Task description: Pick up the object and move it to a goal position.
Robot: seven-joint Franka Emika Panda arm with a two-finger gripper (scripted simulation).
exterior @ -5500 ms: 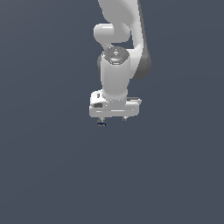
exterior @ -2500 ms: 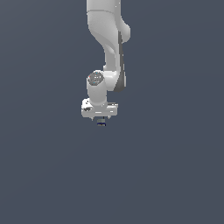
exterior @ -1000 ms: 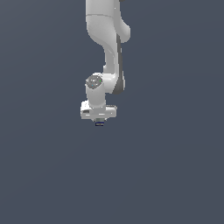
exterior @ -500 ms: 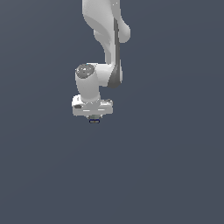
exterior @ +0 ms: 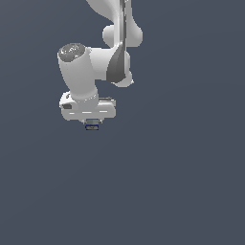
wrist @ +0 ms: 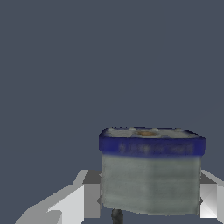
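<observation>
Close up, the object (wrist: 151,175) is sitting clamped between the two fingers (wrist: 89,199), one pressing on each flank (blue rim showing, greyish-green body beneath). Further off, the gripper (exterior: 92,125) is hanging beneath the white arm (exterior: 95,64), carrying that tiny tub (exterior: 92,127) against plain grey.

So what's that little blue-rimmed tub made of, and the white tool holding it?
The tub looks like matte plastic or card: dull greyish-green sides under a dark blue rim, no shine. It's a simulator render, so that's a guess. The tool looks like smooth white moulded plastic with soft highlights.
</observation>
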